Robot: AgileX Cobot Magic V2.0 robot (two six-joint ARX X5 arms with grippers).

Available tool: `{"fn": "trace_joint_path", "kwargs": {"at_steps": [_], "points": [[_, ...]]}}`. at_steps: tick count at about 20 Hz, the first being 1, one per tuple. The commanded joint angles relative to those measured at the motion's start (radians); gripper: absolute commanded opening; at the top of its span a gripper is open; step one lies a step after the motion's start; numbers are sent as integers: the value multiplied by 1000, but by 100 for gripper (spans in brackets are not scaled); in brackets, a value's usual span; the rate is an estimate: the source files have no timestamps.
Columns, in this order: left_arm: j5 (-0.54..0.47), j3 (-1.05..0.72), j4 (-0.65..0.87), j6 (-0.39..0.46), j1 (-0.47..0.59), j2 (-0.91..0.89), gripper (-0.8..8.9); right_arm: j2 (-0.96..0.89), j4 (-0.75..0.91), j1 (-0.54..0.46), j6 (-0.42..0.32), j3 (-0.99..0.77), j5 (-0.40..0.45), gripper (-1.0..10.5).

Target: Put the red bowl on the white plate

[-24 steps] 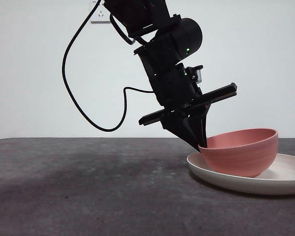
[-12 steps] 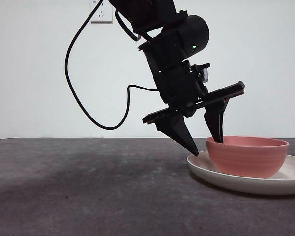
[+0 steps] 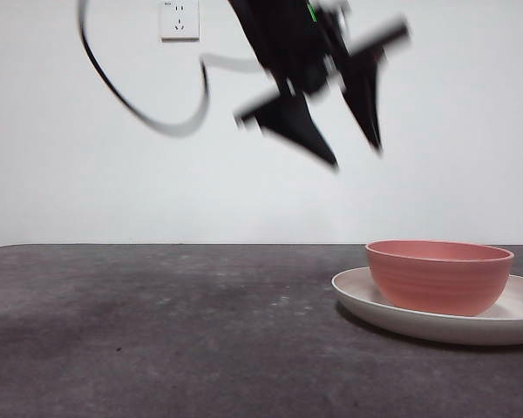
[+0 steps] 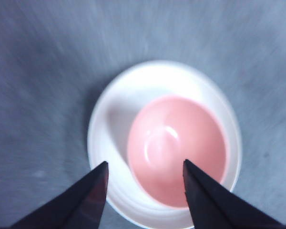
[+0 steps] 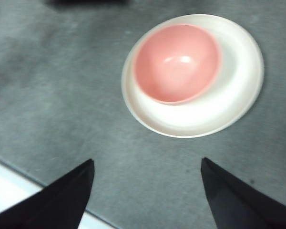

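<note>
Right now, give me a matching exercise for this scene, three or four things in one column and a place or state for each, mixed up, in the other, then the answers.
Things:
1. red bowl
2. white plate
3. left gripper
4. right gripper

States:
A. lies directly on the dark table
B. open, in the air above the bowl, holding nothing
C. sits upright on the plate, off-centre
D. open, off to one side of the plate, empty

Pairs: 1-C, 2-A, 3-B, 4-D
</note>
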Motion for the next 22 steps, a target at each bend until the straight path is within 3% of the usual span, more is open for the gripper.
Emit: {"fn": "trace_joint_path", "kwargs": {"at_steps": [1,9,13,18,22], "points": [[-39,27,-24,42,20,-68,254,6,8,3,18,17,26,356],[-42,-5,-127,93,129,-312,249,6,31,3,37,17,36,356],[-40,-176,-135,113,209,-532,249,6,65,3,62,17,35,356],[126,-485,-112,157,268,-825,248,6,82,3,92,17,32,356],[283,-673,-95,201,270,-956,248,6,81,3,103,17,31,356]]}}
